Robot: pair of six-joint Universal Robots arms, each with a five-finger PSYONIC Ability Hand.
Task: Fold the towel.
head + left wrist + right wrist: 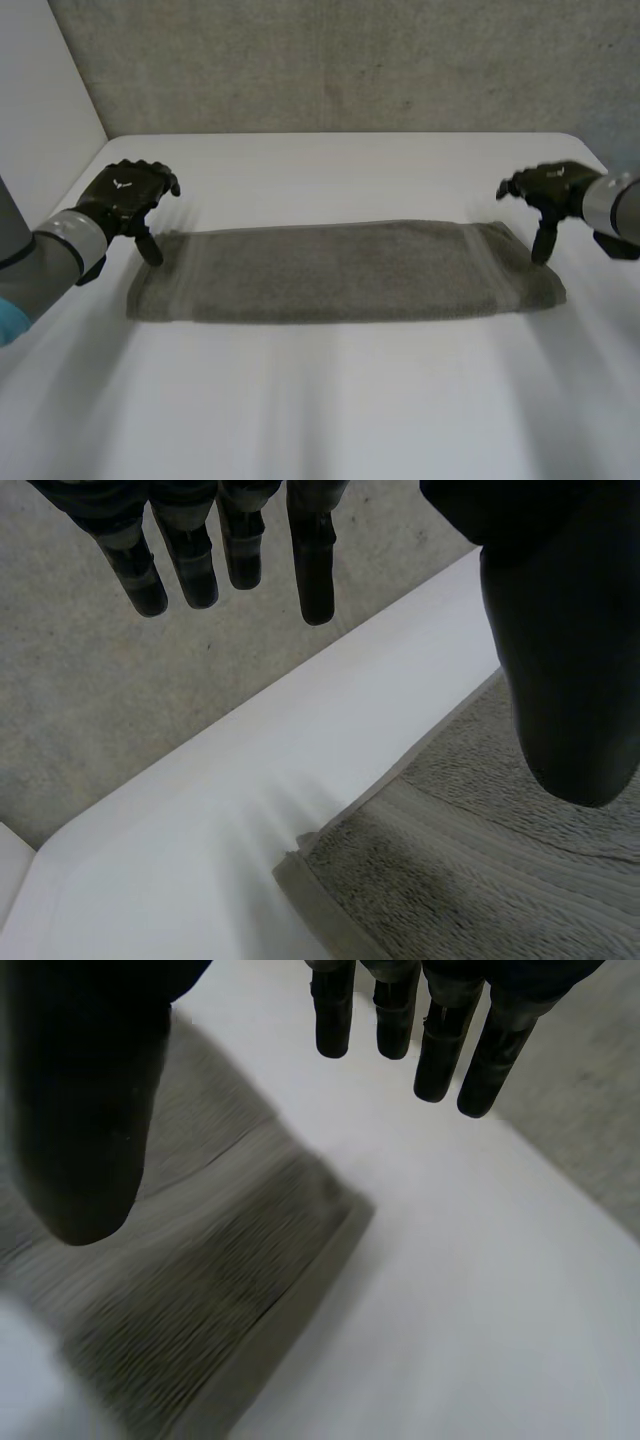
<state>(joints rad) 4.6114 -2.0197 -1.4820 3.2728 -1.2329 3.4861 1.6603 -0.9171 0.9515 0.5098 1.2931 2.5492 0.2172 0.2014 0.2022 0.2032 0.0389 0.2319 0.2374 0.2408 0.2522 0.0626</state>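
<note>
Here, left hand point(128, 190), right hand point(555, 186): fingers point(315, 570) released by towel point(340, 270) (white table point(320, 400), grey wall point(350, 60)).

Head overhead, wrist views close, sharing towel point(340, 270)

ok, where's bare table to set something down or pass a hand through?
Widest free patch: the table on the near side of the towel, along its whole length. A narrower bare strip runs between the towel's far edge and the wall. Crowded at both towel ends: left hand at the far left corner, right hand at the far right corner.
</note>
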